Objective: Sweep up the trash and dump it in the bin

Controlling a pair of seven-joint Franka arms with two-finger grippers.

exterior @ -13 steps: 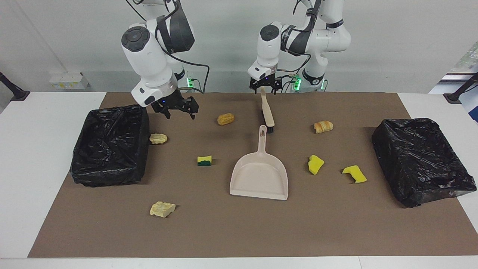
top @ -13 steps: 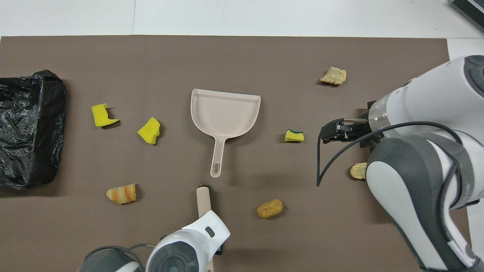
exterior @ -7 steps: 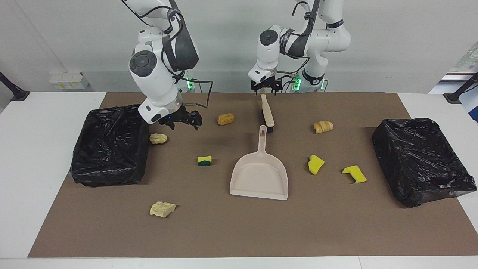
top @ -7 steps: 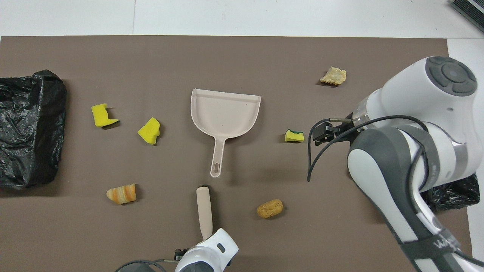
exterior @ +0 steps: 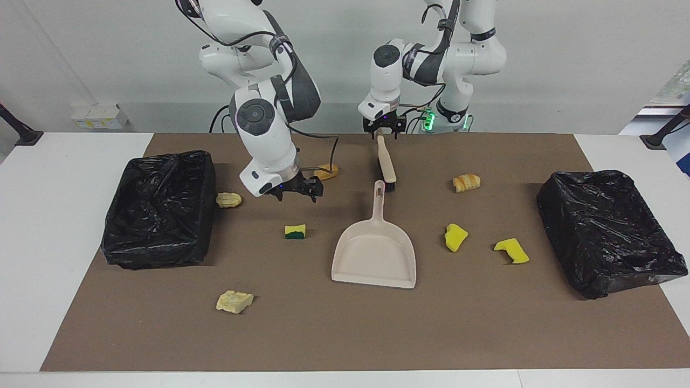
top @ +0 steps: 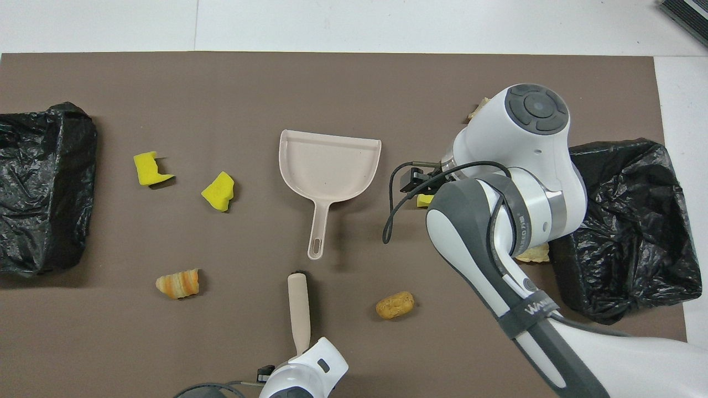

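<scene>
— Starting at the right gripper (exterior: pixel 298 193): what has it got?

— Nothing. Its fingers are spread apart, and it hangs over the brown mat (exterior: pixel 345 334) above the yellow-and-green sponge block (exterior: pixel 295 231). That block's long axis runs along the table's length, with the green layer toward the edge farther from the robots.

— And the left gripper (exterior: pixel 383 131)?

— It is down at the handle end of the beige, black-bristled brush (exterior: pixel 386 164), by the robots' edge. It has not clamped the handle yet. The brush's long axis runs across the table, bristles pointing away from the robots at the handle of the beige plastic dustpan (exterior: pixel 375 253).

— The other trash?

— A golden-brown roll (exterior: pixel 328 171) and a striped bread-like roll (exterior: pixel 466 182) lie lengthwise either side of the brush. A pale crumbly chunk (exterior: pixel 228 200) sits beside the black-lined bin (exterior: pixel 159 210) at the right arm's end, and another pale chunk (exterior: pixel 234 301) lies near the mat's edge farthest from the robots. Two bright yellow sponge pieces (exterior: pixel 456 237) (exterior: pixel 512 251) lie between the dustpan and the second black-lined bin (exterior: pixel 606 231).
</scene>
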